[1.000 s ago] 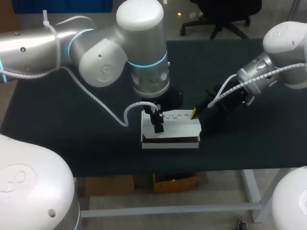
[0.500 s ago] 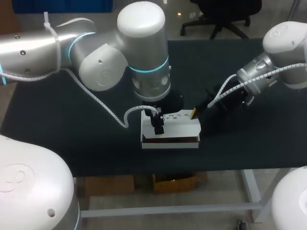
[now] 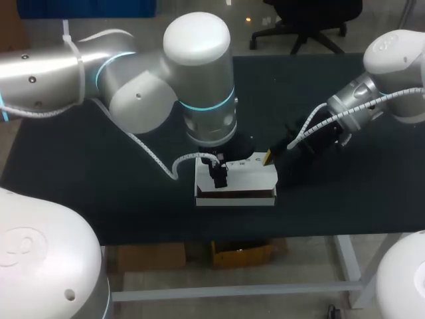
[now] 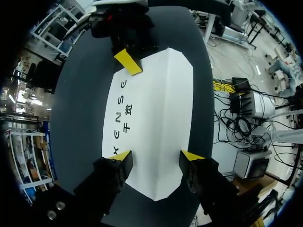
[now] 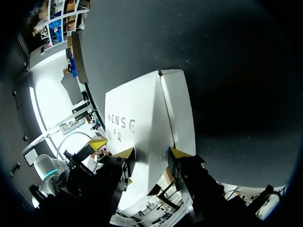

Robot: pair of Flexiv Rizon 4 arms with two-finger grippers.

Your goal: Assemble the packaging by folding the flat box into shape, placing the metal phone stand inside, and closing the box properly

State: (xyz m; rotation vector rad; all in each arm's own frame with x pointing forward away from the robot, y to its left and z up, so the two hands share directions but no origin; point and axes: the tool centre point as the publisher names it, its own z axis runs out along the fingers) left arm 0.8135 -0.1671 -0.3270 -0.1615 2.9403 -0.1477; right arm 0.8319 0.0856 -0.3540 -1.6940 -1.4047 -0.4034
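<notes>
Closing time: the white box [image 3: 247,174] sits mid-way on the dark surface [image 3: 86,173], folded into shape with its lid not fully down. The phone stand is not in sight, so I judge it is already inside. My right gripper [image 5: 152,152] pinches the box's right end. My left gripper [image 4: 157,157] hovers over the left end, fingers spread. Next, the lid needs pressing home without shifting the box.

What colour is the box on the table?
The box is white with dark lettering; left wrist view.
</notes>
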